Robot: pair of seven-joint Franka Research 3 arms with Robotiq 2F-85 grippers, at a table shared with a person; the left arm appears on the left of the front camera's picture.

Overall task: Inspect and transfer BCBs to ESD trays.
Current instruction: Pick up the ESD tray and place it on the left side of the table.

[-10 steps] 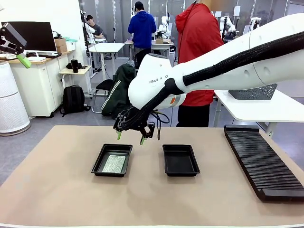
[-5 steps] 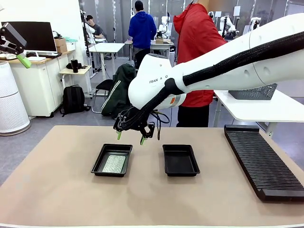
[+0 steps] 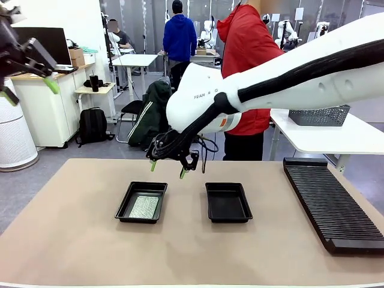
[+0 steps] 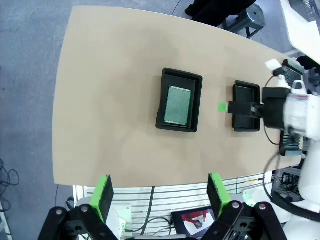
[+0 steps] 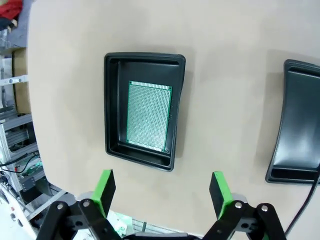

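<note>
Two black ESD trays lie side by side on the tan table. The left tray [image 3: 123, 206] [image 4: 198, 100] [image 5: 114, 115] holds one green BCB [image 3: 144, 207] [image 4: 178, 105] [image 5: 148, 116] lying flat on its floor. The right tray [image 3: 228, 204] [image 5: 297, 131] [image 4: 245, 122] has nothing in it. My right gripper [image 3: 168, 169] [image 5: 162, 189] hangs open a little above the table, just behind the left tray and pointing down at it. My left gripper [image 3: 30, 91] [image 4: 161, 192] is open, high up at the far left, looking down on the table from well above.
A long black ribbed rack [image 3: 330, 204] runs along the table's right side. A grey mesh basket [image 3: 320, 116] sits on a white side table behind it. A person in a red jacket [image 3: 249, 66] stands at the far edge, behind my right arm.
My right gripper has risen slightly and shifted a little to the right above the left tray. My left gripper has turned and dropped a bit at the upper left.
</note>
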